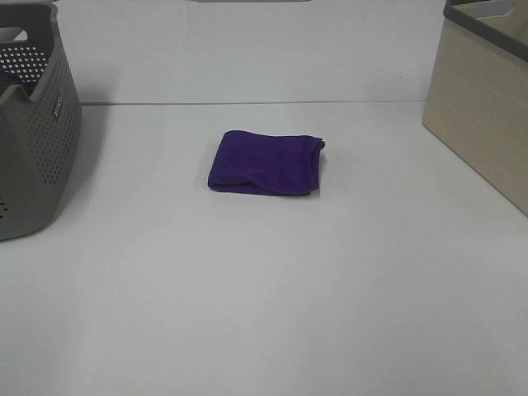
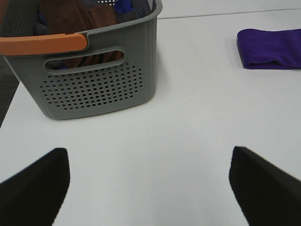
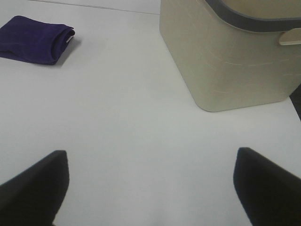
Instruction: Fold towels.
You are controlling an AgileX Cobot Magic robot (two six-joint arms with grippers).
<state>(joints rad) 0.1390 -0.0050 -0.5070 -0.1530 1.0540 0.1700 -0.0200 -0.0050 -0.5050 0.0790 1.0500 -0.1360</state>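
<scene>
White table (image 1: 264,313), wide and flat, bearing everything listed here. Beige bin (image 1: 483,115), tall, smooth-walled, with a dark grey rim band, standing at the right edge of the table; its side wall also fills much of the right wrist view (image 3: 225,61). Grey basket (image 1: 37,140), perforated walls, cut-out handle, standing at the left edge; the left wrist view (image 2: 94,80) shows an orange strip on its rim and brown cloth (image 2: 77,19) heaped inside, with a scrap of blue cloth (image 2: 124,5) behind that. Purple towel (image 1: 266,162), folded into a compact, roughly square pad, lying flat near the middle of the table, between the two containers and well apart from both; a folded edge with layered thickness shows along its near side. Left gripper (image 2: 150,188), dark fingers spread wide apart over bare table near the grey basket, holding nothing. Right gripper (image 3: 150,188), fingers likewise spread wide over bare table near the beige bin, holding nothing.
</scene>
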